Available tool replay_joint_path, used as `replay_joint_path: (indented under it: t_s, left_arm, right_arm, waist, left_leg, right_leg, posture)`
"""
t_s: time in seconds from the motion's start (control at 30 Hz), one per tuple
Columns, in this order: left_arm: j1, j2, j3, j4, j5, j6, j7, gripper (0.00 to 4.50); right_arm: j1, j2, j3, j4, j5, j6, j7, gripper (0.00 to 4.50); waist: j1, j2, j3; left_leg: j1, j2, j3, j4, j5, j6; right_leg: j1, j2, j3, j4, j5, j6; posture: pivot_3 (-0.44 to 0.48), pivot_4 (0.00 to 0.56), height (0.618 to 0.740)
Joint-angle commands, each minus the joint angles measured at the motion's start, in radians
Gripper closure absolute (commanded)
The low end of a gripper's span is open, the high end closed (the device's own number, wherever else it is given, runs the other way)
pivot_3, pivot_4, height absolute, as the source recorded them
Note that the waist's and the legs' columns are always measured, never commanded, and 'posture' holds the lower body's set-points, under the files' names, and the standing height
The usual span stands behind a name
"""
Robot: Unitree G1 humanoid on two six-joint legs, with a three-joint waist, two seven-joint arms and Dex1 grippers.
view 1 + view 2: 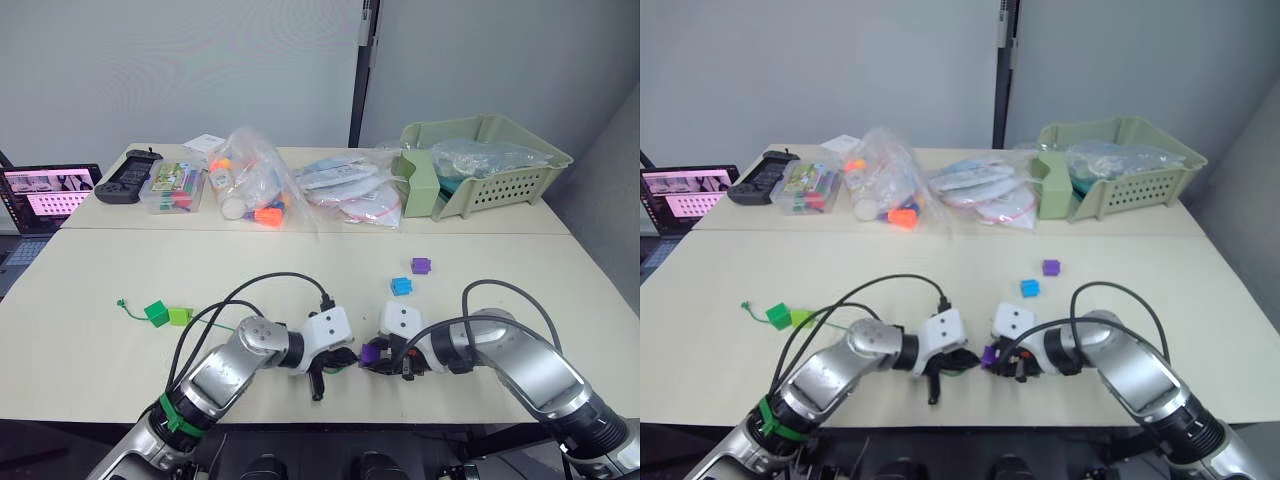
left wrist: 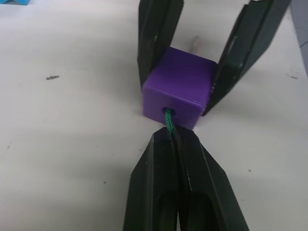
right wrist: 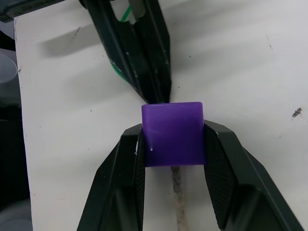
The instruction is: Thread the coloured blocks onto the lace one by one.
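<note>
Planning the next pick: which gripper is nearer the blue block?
Right. The right gripper, shut on a purple block, sits just below the blue block; the left gripper, pinching the lace, lies farther left.

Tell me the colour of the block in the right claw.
Purple block, clearest in the right wrist view.

At the far edge of the table (image 1: pixel 520 270) we see a green basket (image 1: pixel 487 165) holding clear bags, with more bags (image 1: pixel 345 190) of craft items beside it. Further left sit a clear box (image 1: pixel 173 187), perhaps of markers, and a black controller (image 1: pixel 125 181). A laptop (image 1: pixel 45 195) stands off the table's left end.
</note>
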Motion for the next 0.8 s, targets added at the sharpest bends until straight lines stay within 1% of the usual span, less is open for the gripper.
replay_joint_path:
  t_s: [0.03,0.1,0.17,0.23,0.43,0.47,0.57,0.67,0.8]
  left_arm:
    - [-0.008,-0.004,0.001,-0.022,0.005,-0.019,0.004,4.45]
    - [-0.007,0.004,0.019,-0.027,-0.002,-0.023,0.002,4.45]
    - [-0.004,0.017,0.037,-0.041,-0.022,-0.025,-0.017,3.91]
    - [0.0,0.037,0.048,-0.064,-0.038,-0.022,-0.037,3.34]
    - [-0.01,0.068,0.058,-0.079,-0.047,-0.012,-0.058,1.33]
    - [-0.019,0.07,0.056,-0.073,-0.044,-0.018,-0.062,1.06]
    - [-0.041,0.053,0.047,-0.05,-0.034,-0.035,-0.059,1.06]
    - [-0.062,0.016,0.003,-0.012,-0.002,-0.064,-0.049,1.06]
    - [-0.074,-0.016,-0.022,0.014,-0.005,-0.08,-0.069,1.06]
  right_arm:
    - [0.008,0.007,-0.001,-0.034,0.011,0.003,-0.008,3.34]
    - [0.01,0.007,-0.002,-0.036,0.012,0.004,-0.009,3.34]
    - [0.01,0.009,-0.006,-0.033,0.013,0.004,-0.014,3.34]
    - [0.007,0.012,-0.012,-0.022,0.006,-0.005,-0.022,2.32]
    - [0.014,-0.001,-0.045,-0.038,0.024,0.004,-0.021,0.26]
    - [0.02,-0.01,-0.061,-0.05,0.032,0.01,-0.019,0.01]
    - [0.044,-0.039,-0.104,-0.08,0.056,0.019,-0.012,0.01]
    - [0.127,-0.101,-0.2,-0.137,0.1,0.02,0.005,0.01]
    - [0.224,-0.146,-0.285,-0.183,0.14,0.008,0.009,0.01]
  waist:
    - [0.0,0.0,0.0]
    - [0.0,0.0,0.0]
    - [0.0,0.0,0.0]
    - [-0.001,0.0,0.0]
    - [0.012,0.0,0.0]
    - [0.014,0.0,0.0]
    - [0.021,0.0,0.0]
    - [0.033,0.0,0.0]
    - [0.029,0.0,0.0]
  left_leg:
    - [0.0,0.0,0.0,0.0,0.0,0.0]
    - [0.0,0.0,0.0,0.0,0.0,0.0]
    - [0.0,0.0,0.0,0.0,0.0,0.0]
    - [0.0,0.0,0.0,0.0,0.0,0.0]
    - [-0.002,0.0,0.0,0.0,0.0,0.0]
    - [-0.002,-0.001,0.0,0.0,0.0,0.0]
    - [-0.002,-0.001,0.0,0.0,0.0,0.0]
    - [-0.003,-0.002,0.0,0.001,0.0,0.0]
    - [-0.003,-0.002,0.001,0.001,0.0,0.0]
  right_leg:
    - [0.0,0.0,0.0,0.0,0.0,0.0]
    - [0.0,0.0,0.0,0.0,0.0,0.0]
    - [0.0,0.0,0.0,0.0,0.0,0.0]
    - [0.0,0.0,0.0,0.0,0.0,0.0]
    - [-0.001,-0.001,0.0,0.0,0.0,0.0]
    - [-0.001,-0.001,0.0,0.0,0.0,0.0]
    - [-0.001,-0.001,0.0,0.0,0.0,0.0]
    - [-0.001,-0.002,0.0,-0.001,0.0,0.0]
    - [-0.001,-0.001,0.0,-0.002,0.0,0.001]
  posture:
    - [0.0,0.15,0.74]
    - [0.0,0.15,0.74]
    - [0.0,0.15,0.74]
    - [0.0,0.15,0.74]
    - [0.0,0.15,0.74]
    - [0.0,0.15,0.74]
    - [0.0,0.15,0.74]
    - [0.0,0.15,0.74]
    - [0.0,0.15,0.74]
